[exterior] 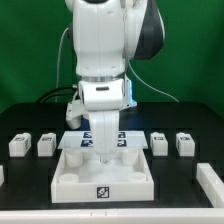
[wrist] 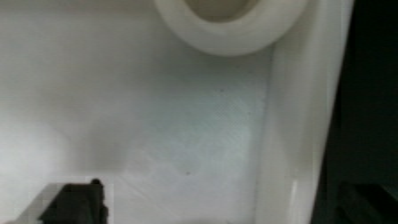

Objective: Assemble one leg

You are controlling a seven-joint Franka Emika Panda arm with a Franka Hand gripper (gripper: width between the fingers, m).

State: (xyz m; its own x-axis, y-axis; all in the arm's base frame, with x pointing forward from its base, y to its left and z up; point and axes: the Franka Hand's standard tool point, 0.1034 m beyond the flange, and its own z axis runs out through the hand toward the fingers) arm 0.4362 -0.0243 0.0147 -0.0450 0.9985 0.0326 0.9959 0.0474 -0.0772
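My gripper [exterior: 103, 146] hangs low over the far part of the large white square tray [exterior: 70, 176]. In the wrist view the gripper [wrist: 199, 212] looks open: one dark fingertip [wrist: 71, 204] shows far to one side, and only bare tray floor [wrist: 160, 120] and the tray's wall lie between the jaws. A round corner socket [wrist: 231, 25] and the tray's rim [wrist: 295, 120] are close by. Several small white legs with tags lie on the black table: two at the exterior view's left [exterior: 18, 145] [exterior: 46, 145] and two at its right [exterior: 160, 143] [exterior: 184, 143]. None is held.
The marker board [exterior: 122, 140] lies just behind the tray, partly hidden by the arm. Another white part [exterior: 210, 178] sits at the exterior view's right edge. A tag marks the tray's front wall [exterior: 101, 192].
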